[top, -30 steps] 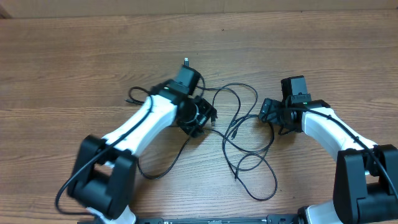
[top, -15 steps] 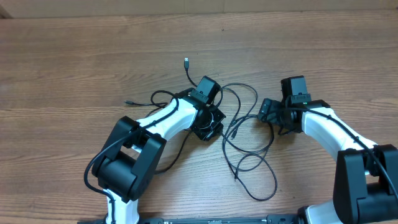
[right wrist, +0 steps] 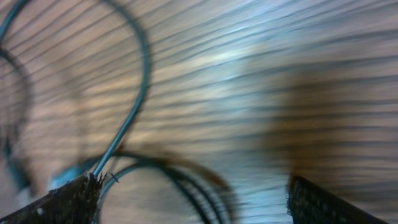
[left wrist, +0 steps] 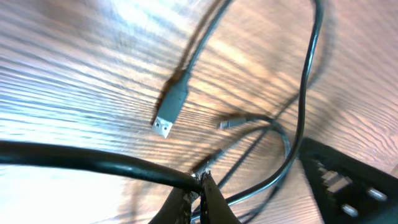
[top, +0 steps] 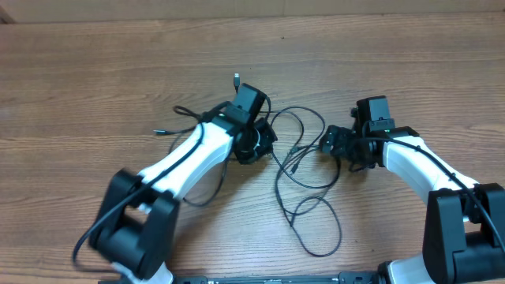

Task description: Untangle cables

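Several thin black cables (top: 304, 170) lie tangled in loops on the wooden table between the two arms. My left gripper (top: 264, 142) sits at the tangle's left edge, shut on a cable (left wrist: 93, 163) that runs off to the left from its fingertips (left wrist: 200, 186). Ahead of it lie a silvery-tipped USB plug (left wrist: 171, 115) and a smaller plug (left wrist: 225, 124). My right gripper (top: 327, 142) stands open at the tangle's right side, its fingers (right wrist: 68, 202) wide apart, with cable loops (right wrist: 186, 177) lying between them, blurred. Another plug (top: 236, 78) lies further back.
One cable end (top: 162, 131) trails out to the left of the left arm. A large loop (top: 316, 233) reaches toward the front edge. A black ridged part (left wrist: 339, 180) shows at the lower right of the left wrist view. The table (top: 95, 71) is bare wood elsewhere.
My left gripper has shut on a cable and drawn back up and left, pulling the tangle slightly leftward. The right gripper has edged a little to the left and stayed open.
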Tool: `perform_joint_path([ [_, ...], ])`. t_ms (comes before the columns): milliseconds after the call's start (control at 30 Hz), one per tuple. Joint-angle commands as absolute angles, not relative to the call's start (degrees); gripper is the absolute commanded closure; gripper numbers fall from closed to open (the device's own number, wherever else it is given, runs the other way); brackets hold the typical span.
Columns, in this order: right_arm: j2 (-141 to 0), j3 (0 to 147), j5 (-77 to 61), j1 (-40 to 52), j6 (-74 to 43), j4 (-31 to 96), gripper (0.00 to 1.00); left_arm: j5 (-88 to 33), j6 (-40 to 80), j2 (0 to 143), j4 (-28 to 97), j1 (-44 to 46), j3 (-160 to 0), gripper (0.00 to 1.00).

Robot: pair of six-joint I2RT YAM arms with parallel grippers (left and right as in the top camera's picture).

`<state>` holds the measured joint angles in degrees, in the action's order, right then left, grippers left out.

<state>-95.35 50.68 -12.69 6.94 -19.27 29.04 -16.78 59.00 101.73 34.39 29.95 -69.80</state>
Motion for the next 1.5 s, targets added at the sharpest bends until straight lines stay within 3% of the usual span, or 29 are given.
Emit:
perform_joint_path([
  [0, -93.76, 50.76, -25.43, 7.03, -14.70, 28.91, 0.05, -9.54, 50.63, 96.79, 36.47, 29.61, -70.06, 0.96],
  [367, -93.76, 50.76, -42.06, 7.07, -15.62, 28.32, 0.02, -6.83, 44.73, 90.24, 38.33, 24.91, -70.06, 0.96],
  [567, -93.76, 50.76, -46.13, 8.67, -29.41, 21.76, 0.02, -7.70, 43.22, 90.24, 38.30, 25.47, -70.04, 0.96],
  [833, -93.84, 50.76, -32.69, 18.09, -52.84, 13.54, 0.11, -8.62, 42.11, 90.24, 38.37, 26.63, -70.04, 0.96],
  [1067, -93.89, 50.76, -26.00, 25.56, -65.47, 11.14, 0.06, -8.71, 41.74, 90.21, 38.35, 26.65, -70.04, 0.96],
  [1333, -94.54, 50.76, -21.43, 26.74, -75.29, 10.50, 0.00, -10.41, 41.19, 90.21, 38.35, 26.65, -70.06, 0.96],
  [1367, -94.59, 50.76, -21.45, 26.74, -75.26, 10.11, 0.02, -10.44, 41.08, 90.19, 38.35, 26.65, -70.06, 0.95],
  [1467, -94.63, 50.76, -21.45, 26.89, -75.26, 9.52, 0.24, -10.59, 41.15, 90.19, 38.28, 26.65, -70.17, 0.96],
])
